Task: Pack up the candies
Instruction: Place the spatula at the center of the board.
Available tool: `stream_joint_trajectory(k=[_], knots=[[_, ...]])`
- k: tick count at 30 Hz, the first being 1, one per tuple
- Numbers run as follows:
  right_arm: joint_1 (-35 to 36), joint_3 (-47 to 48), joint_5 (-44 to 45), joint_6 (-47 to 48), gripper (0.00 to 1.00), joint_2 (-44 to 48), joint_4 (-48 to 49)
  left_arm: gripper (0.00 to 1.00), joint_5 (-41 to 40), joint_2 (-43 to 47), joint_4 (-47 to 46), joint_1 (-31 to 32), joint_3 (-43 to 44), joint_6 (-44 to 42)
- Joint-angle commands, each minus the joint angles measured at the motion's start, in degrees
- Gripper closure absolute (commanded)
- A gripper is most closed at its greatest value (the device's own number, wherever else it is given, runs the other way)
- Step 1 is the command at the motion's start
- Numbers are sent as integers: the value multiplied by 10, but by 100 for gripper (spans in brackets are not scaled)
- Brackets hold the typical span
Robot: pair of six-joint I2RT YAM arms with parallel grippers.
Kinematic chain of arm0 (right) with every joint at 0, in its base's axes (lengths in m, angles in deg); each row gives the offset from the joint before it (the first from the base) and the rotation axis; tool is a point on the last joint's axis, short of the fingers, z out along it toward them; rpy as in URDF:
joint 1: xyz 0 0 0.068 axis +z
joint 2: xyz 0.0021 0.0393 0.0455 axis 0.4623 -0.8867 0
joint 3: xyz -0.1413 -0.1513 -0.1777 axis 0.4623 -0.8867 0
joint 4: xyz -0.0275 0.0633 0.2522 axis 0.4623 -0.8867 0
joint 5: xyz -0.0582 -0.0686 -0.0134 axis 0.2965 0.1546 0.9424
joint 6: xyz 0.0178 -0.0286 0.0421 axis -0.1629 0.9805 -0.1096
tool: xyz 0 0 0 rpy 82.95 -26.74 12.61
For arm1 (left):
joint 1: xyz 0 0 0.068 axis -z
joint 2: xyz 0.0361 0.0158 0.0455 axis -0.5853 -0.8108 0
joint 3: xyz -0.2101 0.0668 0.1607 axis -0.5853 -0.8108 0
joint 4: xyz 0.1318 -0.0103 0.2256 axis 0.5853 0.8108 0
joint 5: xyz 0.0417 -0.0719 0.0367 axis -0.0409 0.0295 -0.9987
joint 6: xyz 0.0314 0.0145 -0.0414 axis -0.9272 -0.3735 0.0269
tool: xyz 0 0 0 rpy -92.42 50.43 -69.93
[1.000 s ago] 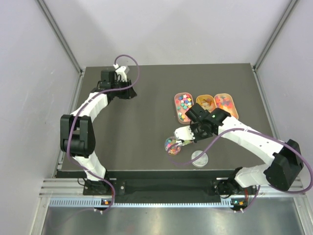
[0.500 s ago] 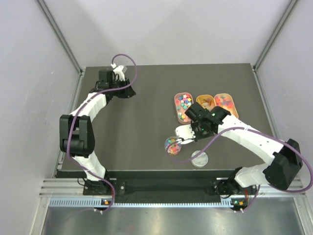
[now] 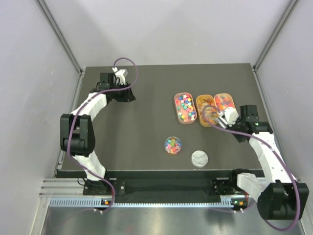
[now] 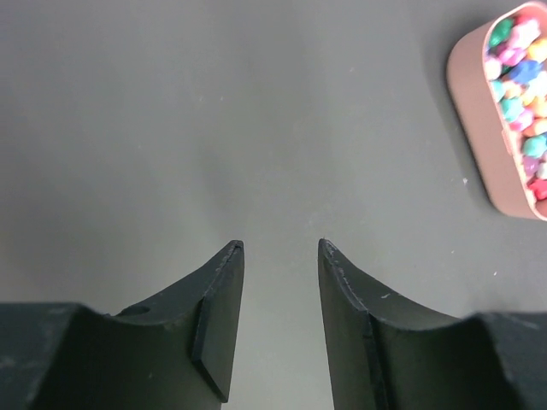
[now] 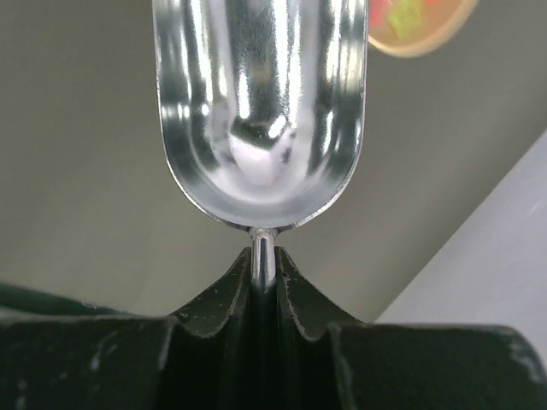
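Observation:
The candies lie in three oval orange trays: multicoloured stars [image 3: 185, 107] [image 4: 515, 77], yellow-orange gummies [image 3: 205, 103] and red-orange pieces [image 3: 225, 102]. More multicoloured candies fill a small round clear jar [image 3: 172, 145]. My right gripper [image 3: 222, 120] [image 5: 263, 256] is shut on the thin handle of a shiny metal scoop [image 3: 212, 116] [image 5: 261, 111]. The scoop's bowl is empty and hangs by the near end of the middle tray. My left gripper [image 3: 131, 93] [image 4: 280, 248] hovers open over bare table at the back left, with nothing between its fingers.
The jar's silver disc lid [image 3: 199, 158] lies flat near the front edge, right of the jar. The pink-orange tray rim [image 4: 466, 94] shows at the right of the left wrist view. Grey walls enclose the dark table [image 3: 146, 122] on three sides.
My right arm has swung away from the jar, carrying the scoop right and back to the trays. The left jaws have widened a little.

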Motion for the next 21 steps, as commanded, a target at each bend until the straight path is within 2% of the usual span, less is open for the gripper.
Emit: stream_joint_trajectory(k=[1,4,7,15,21], knots=[[-93,-6,-22,-113,100,-5,115,54,-11,-18,42,-2,6,-9],[-187,-5,-21,-159,100,-40,156,54,-11,-30,47,-2,10,-4],[-245,23,-59,-191,100,-98,155,55,-9,-43,50,-1,21,-2],[-255,84,-83,-178,100,-251,222,55,-5,-87,86,0,92,-29],[-255,161,-88,-183,100,-367,225,51,-9,-123,142,1,149,-76]])
